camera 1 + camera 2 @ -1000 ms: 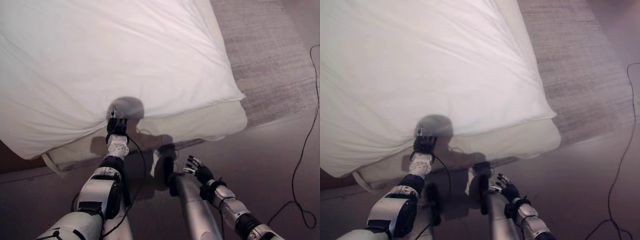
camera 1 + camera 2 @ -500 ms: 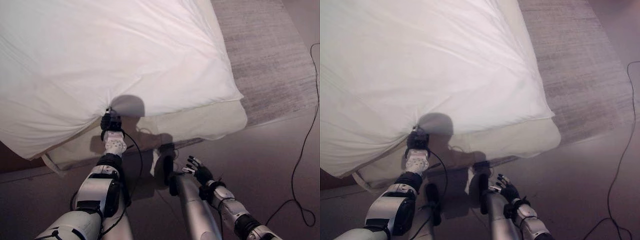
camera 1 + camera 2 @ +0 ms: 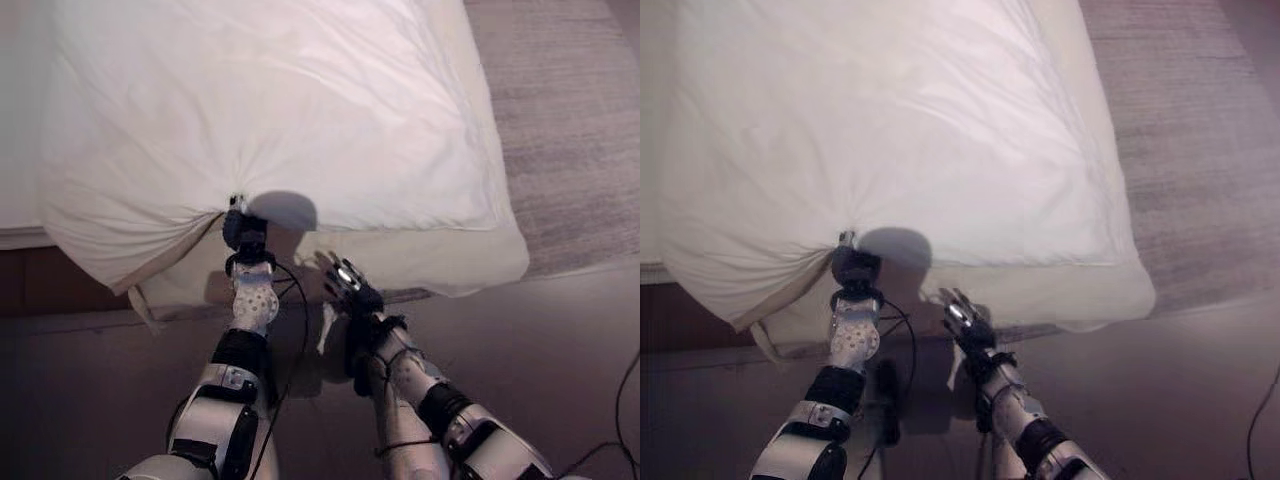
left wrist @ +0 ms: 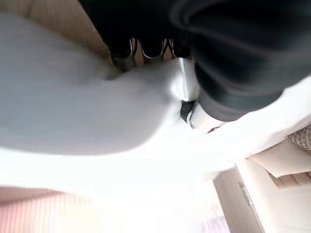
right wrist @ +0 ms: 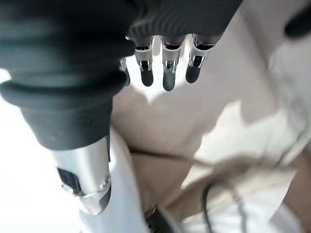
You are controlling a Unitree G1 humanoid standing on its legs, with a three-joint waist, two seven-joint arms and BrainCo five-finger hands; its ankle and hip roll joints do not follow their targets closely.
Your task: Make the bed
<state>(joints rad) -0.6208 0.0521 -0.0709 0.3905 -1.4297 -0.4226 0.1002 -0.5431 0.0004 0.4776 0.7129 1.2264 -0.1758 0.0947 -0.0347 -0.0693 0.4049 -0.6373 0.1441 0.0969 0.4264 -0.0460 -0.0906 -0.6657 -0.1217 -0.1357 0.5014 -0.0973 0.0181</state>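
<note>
Left hand [image 3: 243, 229] at 6 o'clock of the duvet [image 3: 280, 110], fingers curled into its bunched hem; right hand [image 3: 347, 285] at 5 o'clock, fingers straight, holding nothing, near the mattress [image 3: 420, 262]. Risks: hem slipping from a 1-handed pull, duvet dragging crooked

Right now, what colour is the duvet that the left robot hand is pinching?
White. The duvet shows best in the left eye view, bunched where the left robot hand grips its edge.

We see a white duvet [image 3: 280, 110] spread over the bed [image 3: 470, 255], its near edge bunched into radiating creases, overhanging the cream mattress side toward the bed's near left corner.
</note>
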